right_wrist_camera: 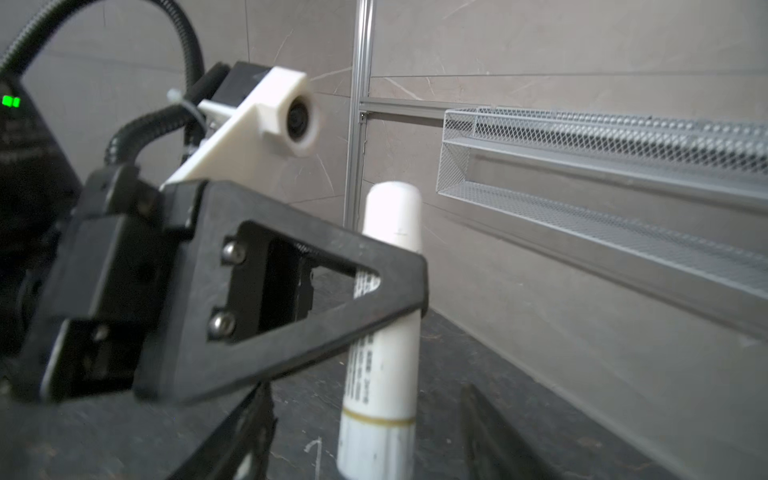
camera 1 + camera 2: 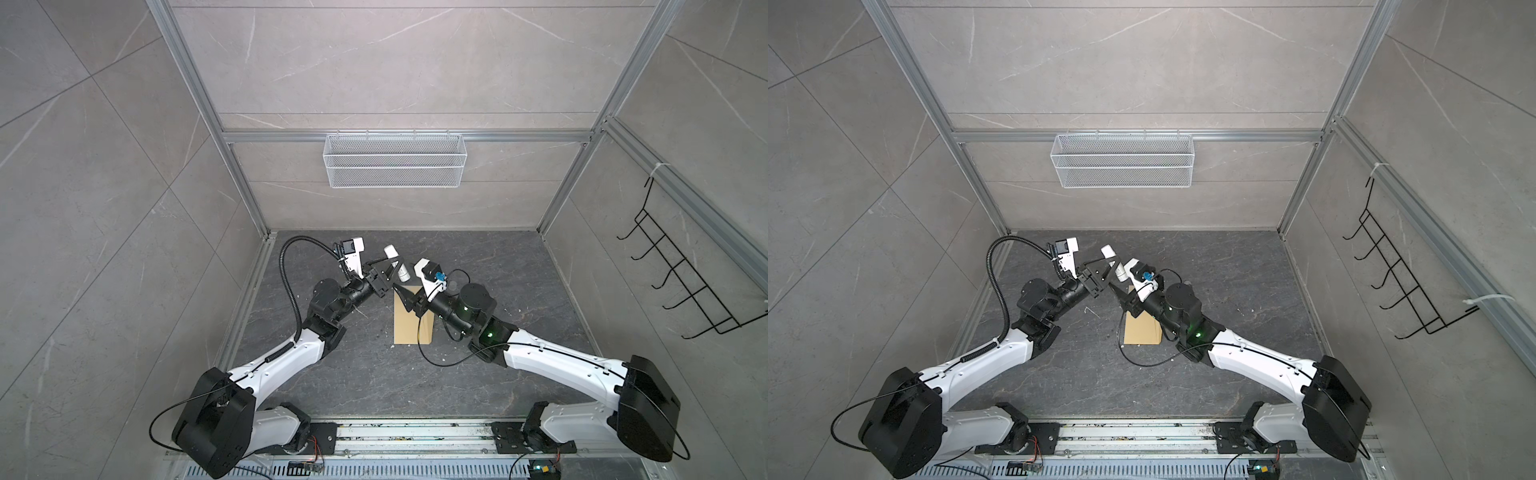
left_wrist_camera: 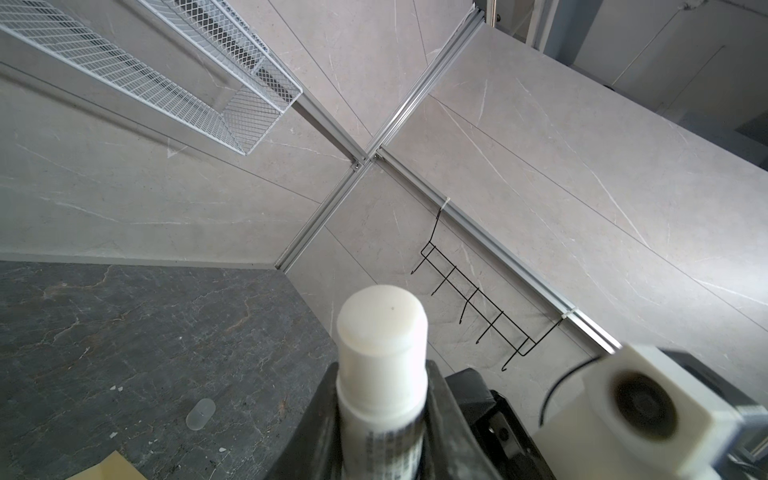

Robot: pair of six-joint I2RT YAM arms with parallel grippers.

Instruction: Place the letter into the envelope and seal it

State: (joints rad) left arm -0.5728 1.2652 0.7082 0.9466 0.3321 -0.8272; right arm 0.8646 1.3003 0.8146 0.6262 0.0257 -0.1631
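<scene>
Sealing stage, flap apparently not yet glued: envelope [image 2: 409,330] lies flat on the desk [image 2: 478,374], letter unseen, likely inside; left gripper [image 2: 392,266] fingers clamp a white glue stick [image 2: 390,251] aloft, right gripper [image 2: 401,287] fingers stand apart around its lower end.

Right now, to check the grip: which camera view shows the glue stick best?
The right wrist view: the glue stick shows side-on, most of its length. The left wrist view foreshortens it; both top views show it small.

Grey tiled walls [image 2: 395,62], dark floor [image 2: 498,270], white mesh basket [image 2: 394,160], black hooks [image 2: 685,259].
</scene>
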